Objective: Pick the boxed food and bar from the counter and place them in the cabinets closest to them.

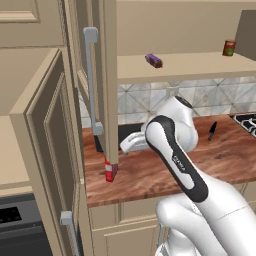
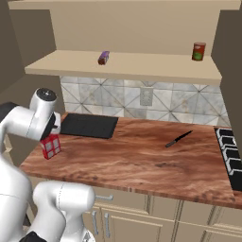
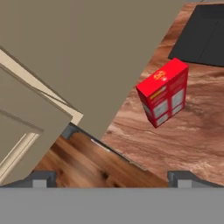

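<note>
The boxed food (image 3: pixel 164 92), a small red box with an orange picture, stands upright near the left end of the wood-grain counter (image 3: pixel 192 140). My gripper (image 3: pixel 112 180) hangs open above and short of it, nothing between its fingertips (image 3: pixel 40 179). From the base the boxed food (image 2: pixel 50 145) stands just below my white forearm; in the left base view the box (image 1: pixel 110 171) is half hidden behind a cabinet door's edge. The dark purple bar (image 1: pixel 154 60) (image 2: pixel 103 57) lies on the open shelf of the cabinets (image 2: pixel 142 66) above the counter (image 2: pixel 142 156).
A tall beige cabinet door (image 1: pixel 95 80) (image 3: pixel 65 57) stands open right beside the box. A black mat (image 2: pixel 89 125) lies behind it, and a black knife (image 2: pixel 178 139) farther right. A red-and-green can (image 2: pixel 199 51) sits on the shelf's right end. Stove burners (image 2: pixel 231 151) edge the counter.
</note>
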### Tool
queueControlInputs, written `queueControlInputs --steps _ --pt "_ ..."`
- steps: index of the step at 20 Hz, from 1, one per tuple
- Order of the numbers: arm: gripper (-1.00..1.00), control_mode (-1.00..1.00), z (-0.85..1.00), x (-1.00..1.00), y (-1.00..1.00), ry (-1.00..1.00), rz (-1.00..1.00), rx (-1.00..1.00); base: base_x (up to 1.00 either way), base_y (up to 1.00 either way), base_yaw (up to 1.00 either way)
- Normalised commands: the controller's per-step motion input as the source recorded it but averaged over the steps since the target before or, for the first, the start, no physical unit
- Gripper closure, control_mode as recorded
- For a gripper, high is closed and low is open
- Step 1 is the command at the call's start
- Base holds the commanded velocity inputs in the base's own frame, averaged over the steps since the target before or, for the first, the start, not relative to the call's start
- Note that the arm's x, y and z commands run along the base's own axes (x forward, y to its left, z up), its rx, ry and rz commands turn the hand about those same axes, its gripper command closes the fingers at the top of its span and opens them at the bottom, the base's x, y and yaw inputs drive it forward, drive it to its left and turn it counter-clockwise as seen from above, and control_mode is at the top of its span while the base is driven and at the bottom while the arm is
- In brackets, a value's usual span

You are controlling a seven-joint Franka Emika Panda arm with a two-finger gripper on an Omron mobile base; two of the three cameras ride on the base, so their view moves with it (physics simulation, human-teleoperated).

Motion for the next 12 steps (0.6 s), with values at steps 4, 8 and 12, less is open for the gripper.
queueControlInputs --steps 4,8,12 --pt "-1.00 -1.00 0.00 0.00 0.00 0.00 -0.05 -0.01 0.00 0.00 0.00" --pt "-1.00 -1.00 0.00 0.00 0.00 0.00 0.00 0.00 0.00 0.00 0.00" --pt "-1.00 -1.00 -0.08 0.00 0.03 0.00 -0.02 0.00 0.00 0.00 0.00"
